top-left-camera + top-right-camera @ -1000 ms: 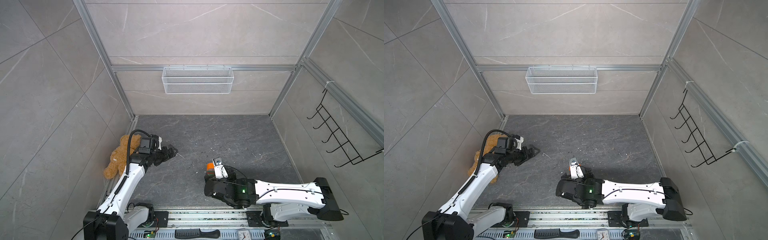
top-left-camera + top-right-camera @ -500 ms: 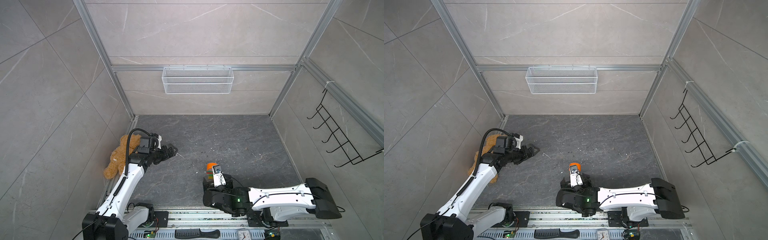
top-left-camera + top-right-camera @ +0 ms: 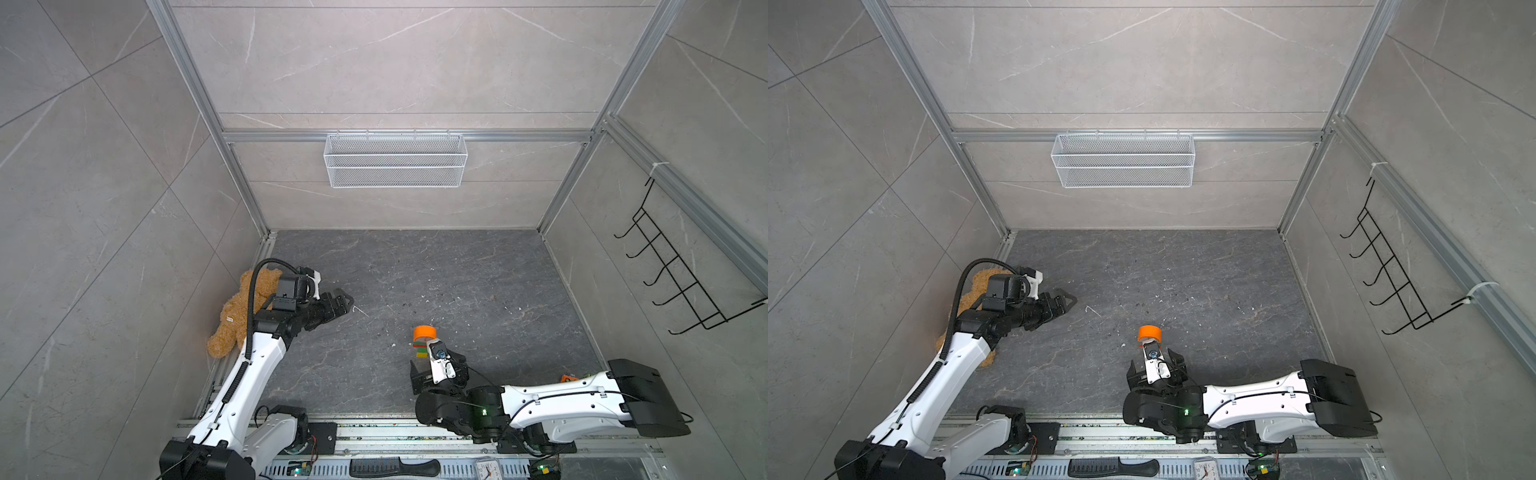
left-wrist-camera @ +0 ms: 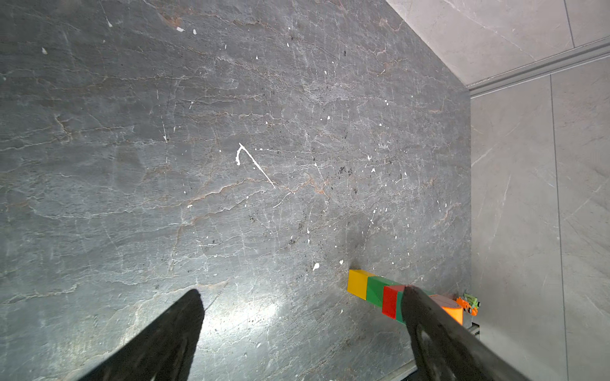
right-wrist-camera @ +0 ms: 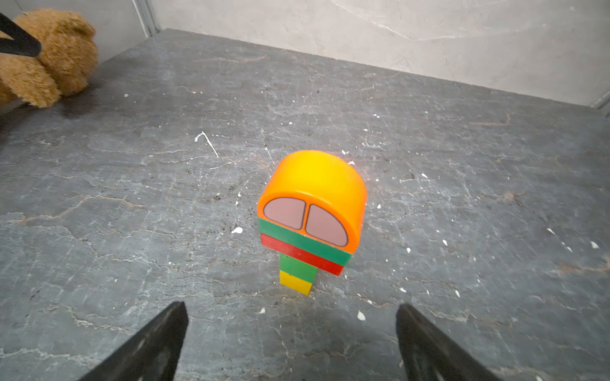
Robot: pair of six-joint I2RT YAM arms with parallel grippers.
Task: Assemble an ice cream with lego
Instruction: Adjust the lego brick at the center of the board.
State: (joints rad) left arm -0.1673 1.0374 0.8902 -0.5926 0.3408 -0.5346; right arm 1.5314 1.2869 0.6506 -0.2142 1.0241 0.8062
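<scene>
The ice cream (image 5: 312, 211) stands upright on the dark floor: orange half-round cap over wide green and red bricks, on a narrow green and yellow stem. Both top views show its orange cap (image 3: 424, 333) (image 3: 1149, 333). My right gripper (image 5: 292, 310) is open, a short way in front of the stem and apart from it, nothing between its fingers; it also shows from above (image 3: 437, 363). My left gripper (image 3: 347, 299) (image 4: 302, 292) hangs open and empty over bare floor at the left, far from the ice cream (image 4: 376, 288), which one finger partly hides in the left wrist view.
A tan teddy bear (image 3: 237, 316) (image 5: 49, 56) lies against the left wall behind the left arm. A tiny orange-and-green toy (image 4: 468, 301) sits by the right wall. A wire basket (image 3: 395, 160) hangs on the back wall and a hook rack (image 3: 673, 282) on the right wall.
My right gripper has drawn back toward the front rail, away from the ice cream, which stays standing where it was. The left arm has moved only slightly.
</scene>
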